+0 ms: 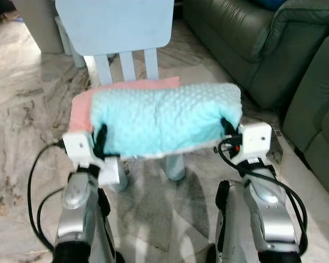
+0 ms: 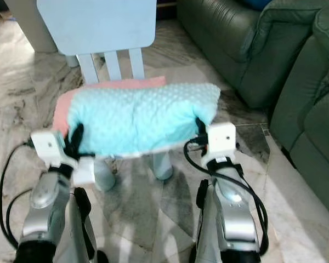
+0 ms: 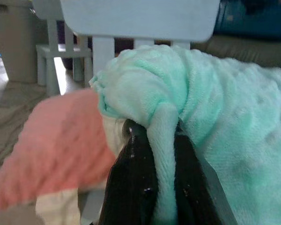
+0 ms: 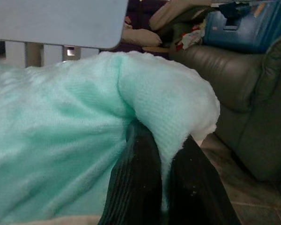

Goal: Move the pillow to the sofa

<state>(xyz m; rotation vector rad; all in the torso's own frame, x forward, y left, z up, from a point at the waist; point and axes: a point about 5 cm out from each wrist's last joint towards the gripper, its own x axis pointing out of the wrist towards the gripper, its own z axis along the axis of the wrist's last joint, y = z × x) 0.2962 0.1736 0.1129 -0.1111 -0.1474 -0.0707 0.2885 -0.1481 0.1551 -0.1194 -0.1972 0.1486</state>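
Both claws pinched the pillow (image 1: 164, 118): left claw (image 3: 161, 154) at nine o'clock, right claw (image 4: 165, 161) at three. Over the chair (image 1: 118, 24), it needed level carrying to the sofa (image 1: 263, 49) at two o'clock.

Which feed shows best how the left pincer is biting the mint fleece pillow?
The left wrist view: a fold of the mint-green dotted fleece pillow sits pinched between the left pincer fingers. The head views show the whole pillow but only the black fingers at its end. The right wrist view shows the right pincer grip.
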